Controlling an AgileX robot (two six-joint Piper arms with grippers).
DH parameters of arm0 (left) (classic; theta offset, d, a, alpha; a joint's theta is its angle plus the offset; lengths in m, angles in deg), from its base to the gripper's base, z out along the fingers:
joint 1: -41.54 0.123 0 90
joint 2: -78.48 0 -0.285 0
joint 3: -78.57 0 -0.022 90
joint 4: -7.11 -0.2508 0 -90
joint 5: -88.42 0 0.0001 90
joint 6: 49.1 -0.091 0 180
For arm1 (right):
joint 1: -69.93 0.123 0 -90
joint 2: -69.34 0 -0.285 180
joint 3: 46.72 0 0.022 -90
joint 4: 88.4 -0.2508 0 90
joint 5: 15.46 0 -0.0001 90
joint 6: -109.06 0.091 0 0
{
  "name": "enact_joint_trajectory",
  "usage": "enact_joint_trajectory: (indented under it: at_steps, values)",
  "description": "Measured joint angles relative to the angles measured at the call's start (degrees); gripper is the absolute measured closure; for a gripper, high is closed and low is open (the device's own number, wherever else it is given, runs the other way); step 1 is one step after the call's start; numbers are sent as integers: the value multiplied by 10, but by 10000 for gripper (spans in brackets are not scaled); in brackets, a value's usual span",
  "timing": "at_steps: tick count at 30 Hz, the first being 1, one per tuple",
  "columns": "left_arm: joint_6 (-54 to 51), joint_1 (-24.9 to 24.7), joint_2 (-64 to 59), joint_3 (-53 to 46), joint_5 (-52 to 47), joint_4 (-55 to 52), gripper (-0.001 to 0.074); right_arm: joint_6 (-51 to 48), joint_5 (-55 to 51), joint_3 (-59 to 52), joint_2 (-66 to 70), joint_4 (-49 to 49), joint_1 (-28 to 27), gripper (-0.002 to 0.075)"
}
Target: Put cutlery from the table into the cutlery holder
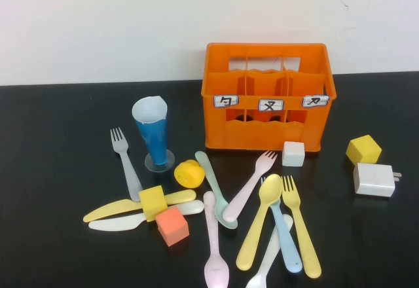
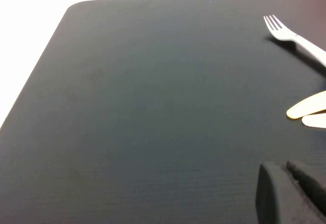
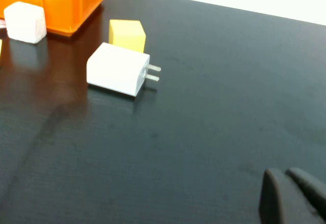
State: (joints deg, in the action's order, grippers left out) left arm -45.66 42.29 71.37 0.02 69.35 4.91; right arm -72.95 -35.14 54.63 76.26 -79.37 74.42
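The orange cutlery holder (image 1: pixel 268 95) stands at the back of the black table (image 1: pixel 52 170); its corner (image 3: pixel 66 5) shows in the right wrist view. Cutlery lies scattered in front of it: a white fork (image 1: pixel 126 163) (image 2: pixel 295 39), a yellow knife (image 1: pixel 124 206), a white knife (image 1: pixel 124 222), a mint spoon (image 1: pixel 216 190), a pink fork (image 1: pixel 252 183), a pink spoon (image 1: pixel 213 242), a yellow spoon (image 1: pixel 258 229) and a yellow fork (image 1: pixel 301 229). Neither arm appears in the high view. My left gripper (image 2: pixel 282 167) hovers shut over bare table left of the cutlery. My right gripper (image 3: pixel 284 173) is shut and empty over bare table right of the holder.
A blue cone cup (image 1: pixel 154 134), a yellow cube (image 1: pixel 153 202), an orange-red cube (image 1: pixel 172 226) and a yellow round piece (image 1: pixel 188 173) sit among the cutlery. A white cube (image 1: pixel 293 153), another yellow cube (image 1: pixel 363 149) and a white charger plug (image 1: pixel 375 179) lie right of the holder.
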Motion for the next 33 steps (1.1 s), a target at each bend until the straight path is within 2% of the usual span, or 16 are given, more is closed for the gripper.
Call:
enact_joint_trajectory:
  at_steps: [33]
  values:
    - [1,0,0,0,-1,0,736,0,0,0,0,0,0,729]
